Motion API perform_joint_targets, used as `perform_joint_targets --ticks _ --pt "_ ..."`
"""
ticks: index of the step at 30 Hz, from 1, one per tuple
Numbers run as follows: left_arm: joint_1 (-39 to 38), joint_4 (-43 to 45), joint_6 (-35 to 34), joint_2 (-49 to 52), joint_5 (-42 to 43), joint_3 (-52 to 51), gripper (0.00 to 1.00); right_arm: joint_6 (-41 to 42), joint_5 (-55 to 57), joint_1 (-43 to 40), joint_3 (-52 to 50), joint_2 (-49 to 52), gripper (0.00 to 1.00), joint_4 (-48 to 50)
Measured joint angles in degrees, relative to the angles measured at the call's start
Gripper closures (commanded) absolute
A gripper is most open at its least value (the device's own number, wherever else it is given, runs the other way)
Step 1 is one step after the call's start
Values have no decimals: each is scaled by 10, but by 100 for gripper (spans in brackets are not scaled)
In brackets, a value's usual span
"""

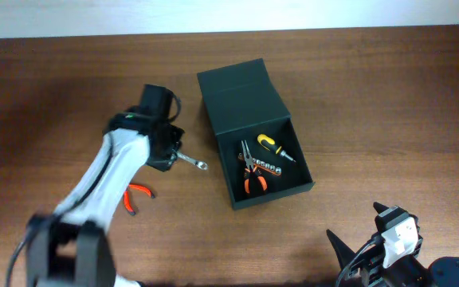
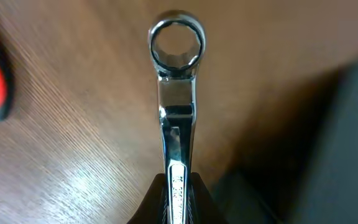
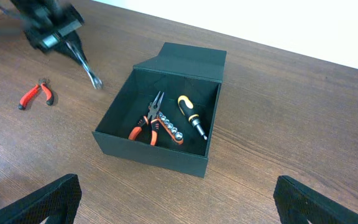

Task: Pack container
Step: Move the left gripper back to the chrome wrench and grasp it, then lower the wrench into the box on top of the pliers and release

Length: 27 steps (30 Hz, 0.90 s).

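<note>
The dark green-black container (image 1: 233, 92) stands open at mid-table, its flap lid folded back; it also shows in the right wrist view (image 3: 148, 152). Inside lie orange-handled pliers (image 1: 252, 171), a yellow-black screwdriver (image 1: 274, 147) and a strip of sockets (image 1: 266, 167). My left gripper (image 1: 168, 156) is shut on a silver wrench (image 1: 191, 162), held just left of the container above the table. The wrench's ring end points away in the left wrist view (image 2: 176, 87). My right gripper (image 3: 176, 198) is open and empty near the front edge, right of the container.
Small red-handled cutters (image 1: 136, 197) lie on the wood table left of the container, near the left arm; they also show in the right wrist view (image 3: 37, 94). A pale wall edge runs along the table's far side.
</note>
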Motion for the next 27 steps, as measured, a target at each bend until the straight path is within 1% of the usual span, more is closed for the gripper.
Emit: perform_joint_targets --ticks 5,8,12,16,20,23,27 --pt "-2 -4 21 -74 -16 7 98 0 0 0 0 0 1 0" --pt "-18 -4 28 -78 -17 29 98 0 0 0 0 0 1 0" --pt "-75 -7 32 -70 -17 75 98 0 0 0 0 0 1 0" --pt "-148 -2 32 -34 -14 136 98 0 0 0 0 0 1 0" --pt "-211 1 31 24 -13 183 98 0 0 0 0 0 1 0" --pt "-243 8 28 66 -9 199 98 0 0 0 0 0 1 0" --pt "-268 15 9 116 0 200 98 0 0 0 0 0 1 0"
